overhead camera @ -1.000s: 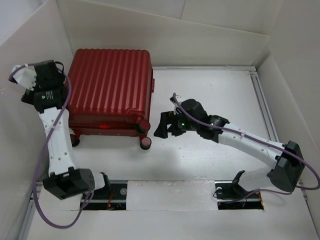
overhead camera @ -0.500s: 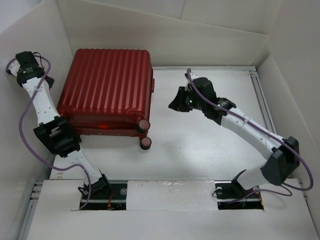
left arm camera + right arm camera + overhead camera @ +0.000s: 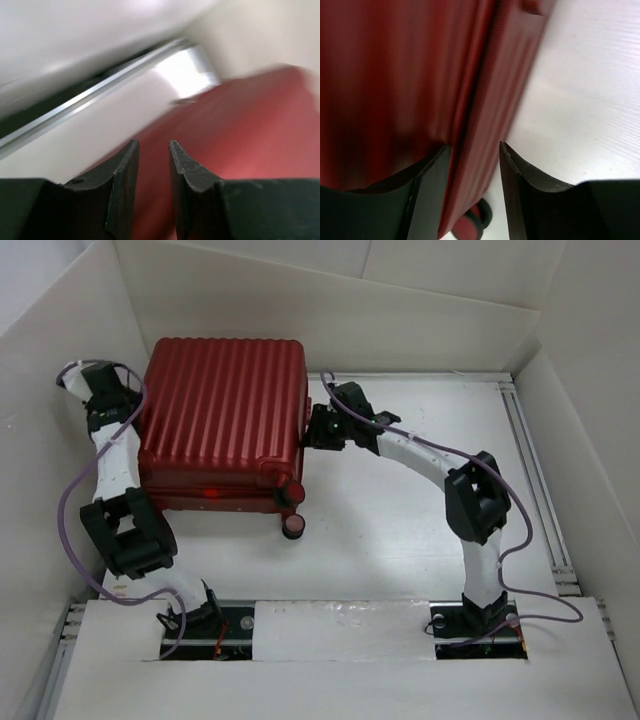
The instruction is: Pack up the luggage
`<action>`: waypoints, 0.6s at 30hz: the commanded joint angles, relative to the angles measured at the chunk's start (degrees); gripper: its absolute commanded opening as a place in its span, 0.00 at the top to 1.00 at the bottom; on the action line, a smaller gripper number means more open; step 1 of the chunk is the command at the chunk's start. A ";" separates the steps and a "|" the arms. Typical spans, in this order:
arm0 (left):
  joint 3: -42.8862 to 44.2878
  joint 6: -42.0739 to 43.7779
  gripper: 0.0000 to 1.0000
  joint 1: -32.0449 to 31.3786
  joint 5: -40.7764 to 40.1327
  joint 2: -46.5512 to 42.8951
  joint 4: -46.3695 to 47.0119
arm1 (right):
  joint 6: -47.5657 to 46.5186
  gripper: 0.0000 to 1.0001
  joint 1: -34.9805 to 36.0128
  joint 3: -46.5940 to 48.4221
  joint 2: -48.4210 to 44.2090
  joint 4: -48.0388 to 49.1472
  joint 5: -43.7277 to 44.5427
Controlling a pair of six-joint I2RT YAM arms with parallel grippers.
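The luggage [image 3: 220,410] lay flat on the far left part of the table [image 3: 420,530], its two halves shut together, so none of its inside could be seen. Nothing loose waited on the table to go in. Judged from that, any filling and closing seemed to be done, and what remained was at most securing the shell or setting it in place, though whether it was fastened could not be told. The left gripper [image 3: 152,145] stood just beside the case's far left corner, its jaws only a narrow gap apart and holding nothing; its view was badly blurred, with red shell beyond the fingertips. The right gripper [image 3: 472,146] was at the case's right side, its jaws moderately parted with the dark seam between the two shells lying in the gap; whether the fingers touched the shell could not be made out. The case itself was dark red and hard, with straight ribs running from far to near across its top, rounded corners, and small dark wheels [image 3: 291,528] sticking out at its near right corner.
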 commanded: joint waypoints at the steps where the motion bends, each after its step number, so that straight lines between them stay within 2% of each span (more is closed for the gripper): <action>1: -5.17 3.20 0.74 -17.48 14.65 -1.78 -6.17 | 2.01 0.49 0.43 3.93 0.90 1.49 0.09; 3: -7.79 2.15 0.76 -23.21 16.49 -3.10 -4.77 | 1.40 0.49 -0.10 -0.52 -1.28 2.01 2.90; 5: -11.22 -0.04 0.76 -30.66 19.47 -4.76 -2.50 | 0.61 0.49 -1.85 -5.45 -7.25 2.01 4.05; 7: -14.12 -3.29 0.76 -35.35 22.55 -5.30 -1.42 | 0.08 0.49 -3.52 -13.62 -12.69 2.62 7.91; 8: -14.83 -4.35 0.76 -40.07 23.35 -5.30 -1.42 | -0.45 0.49 -4.66 -16.09 -17.94 3.15 8.62; 12: -17.38 -8.74 0.76 -47.75 28.87 -6.61 -0.28 | -0.97 0.48 -12.03 -21.30 -25.46 0.53 8.63; 15: -12.22 -6.66 0.76 -48.29 24.44 -10.47 -2.81 | -2.73 0.46 -13.55 -18.85 -25.46 -2.81 5.73; 16: -9.50 -4.90 0.73 -47.33 18.76 -11.18 -6.83 | -3.61 0.46 -13.55 -17.79 -24.94 -4.22 5.73; 18: -1.35 -0.25 0.65 -44.44 13.80 -11.89 -10.63 | -4.14 0.46 -13.55 -14.89 -24.41 -4.76 3.36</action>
